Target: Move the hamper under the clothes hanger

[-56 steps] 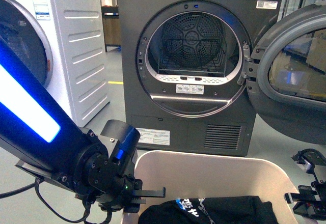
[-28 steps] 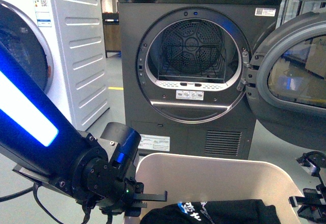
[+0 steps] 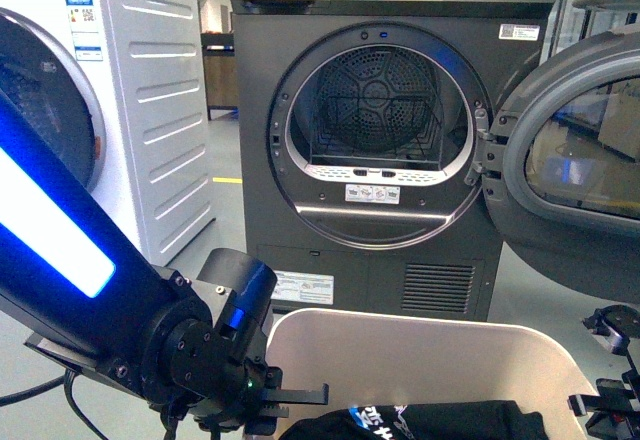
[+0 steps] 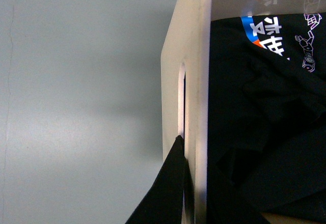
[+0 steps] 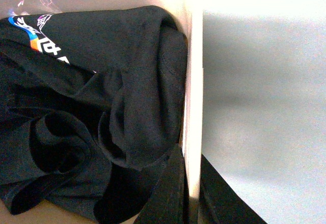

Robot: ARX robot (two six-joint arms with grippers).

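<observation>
Dryer (image 3: 300, 250) is about as far away as before. Hamper (image 3: 420, 345) sits near, centre (black T-shirt (image 3: 440, 422) inside); left gripper (image 4: 182, 145) and right gripper (image 5: 189, 155) clamp its side walls. Transport step: next, steer toward the unseen clothes hanger

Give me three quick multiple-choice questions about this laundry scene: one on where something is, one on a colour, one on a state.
1. Where does the black garment lie?
A on the floor; B inside the hamper; C over the robot's arm.
2. What colour is the hamper?
A cream; B blue; C red.
3. The grey dryer's door is:
A shut; B missing; C swung open.

Answers: 1 B, both wrist views show it crumpled within the hamper's walls. 2 A, its walls and rim are pale cream. 3 C, the door hangs to one side and the round opening is uncovered.
</observation>
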